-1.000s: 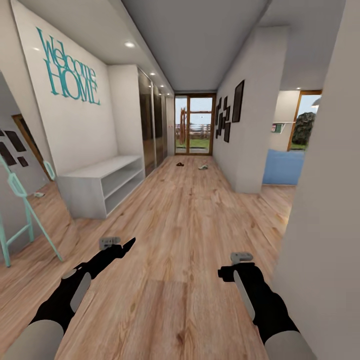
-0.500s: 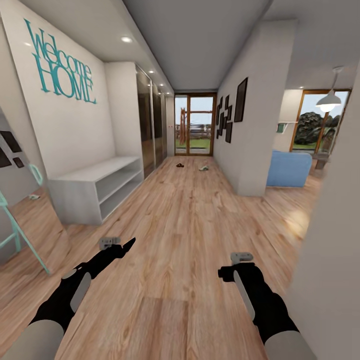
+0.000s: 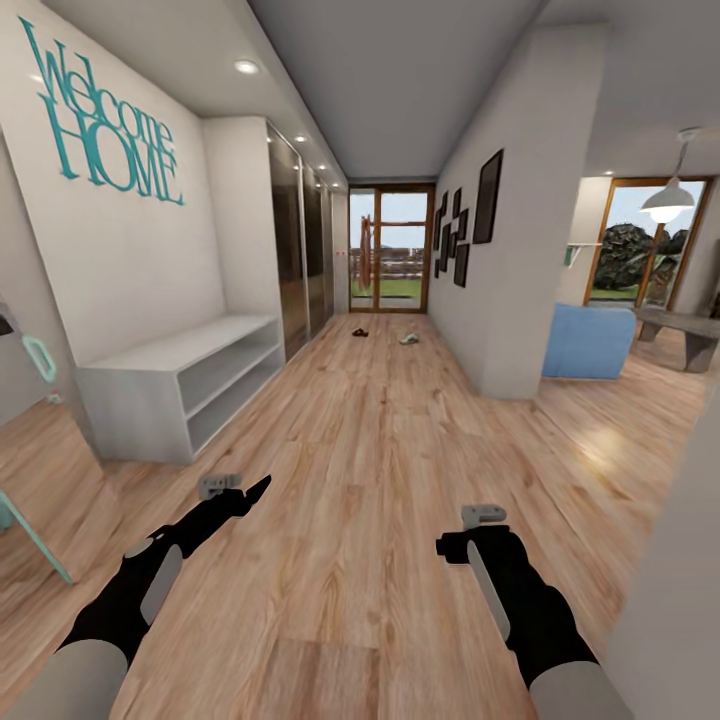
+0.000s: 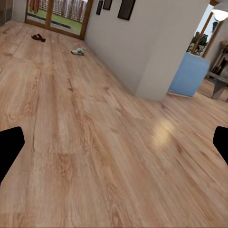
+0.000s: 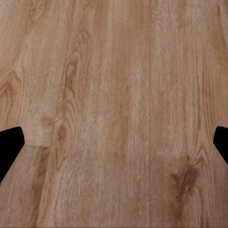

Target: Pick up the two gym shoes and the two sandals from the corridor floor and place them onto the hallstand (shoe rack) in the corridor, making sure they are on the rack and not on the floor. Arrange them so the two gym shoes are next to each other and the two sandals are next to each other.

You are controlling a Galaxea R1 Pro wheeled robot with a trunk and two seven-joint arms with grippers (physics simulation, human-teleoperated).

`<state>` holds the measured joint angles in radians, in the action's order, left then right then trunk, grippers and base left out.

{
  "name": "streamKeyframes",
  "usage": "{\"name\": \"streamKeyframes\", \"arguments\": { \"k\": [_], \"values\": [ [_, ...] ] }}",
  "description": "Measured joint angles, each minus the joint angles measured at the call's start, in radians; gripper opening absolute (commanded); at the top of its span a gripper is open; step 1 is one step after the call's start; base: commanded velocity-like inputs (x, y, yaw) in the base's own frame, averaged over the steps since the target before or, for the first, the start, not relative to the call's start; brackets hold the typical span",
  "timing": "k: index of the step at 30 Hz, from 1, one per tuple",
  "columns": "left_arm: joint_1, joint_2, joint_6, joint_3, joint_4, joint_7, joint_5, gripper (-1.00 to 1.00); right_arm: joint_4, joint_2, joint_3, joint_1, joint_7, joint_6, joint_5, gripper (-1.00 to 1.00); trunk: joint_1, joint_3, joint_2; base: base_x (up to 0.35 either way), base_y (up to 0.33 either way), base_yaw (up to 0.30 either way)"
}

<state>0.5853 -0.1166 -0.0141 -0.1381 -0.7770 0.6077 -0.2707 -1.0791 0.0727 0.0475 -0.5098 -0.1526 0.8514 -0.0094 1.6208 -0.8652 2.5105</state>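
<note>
both pincers, left pincer (image 4: 114, 142) and right pincer (image 5: 114, 142), hang apart and empty over the corridor floor (image 3: 380, 450); a sandal (image 3: 359, 330) and gym shoe (image 3: 408, 339) lie far ahead by the glass door (image 3: 391, 250), hallstand (image 3: 180, 385) on the left

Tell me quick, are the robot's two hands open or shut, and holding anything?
Left gripper: open, holding nothing.
Right gripper: open, holding nothing.
</note>
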Motion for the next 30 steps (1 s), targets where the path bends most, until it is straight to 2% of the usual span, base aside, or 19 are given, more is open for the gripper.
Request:
{"name": "streamKeyframes", "arguments": {
  "k": [30],
  "values": [
    [0.000,0.000,0.000,-0.001,0.000,0.001,0.000,1.00,0.000,0.000,0.000,0.000,0.000,0.000,0.000,1.00,0.000,0.000,0.000,0.349,0.000,0.000]
  ]
}}
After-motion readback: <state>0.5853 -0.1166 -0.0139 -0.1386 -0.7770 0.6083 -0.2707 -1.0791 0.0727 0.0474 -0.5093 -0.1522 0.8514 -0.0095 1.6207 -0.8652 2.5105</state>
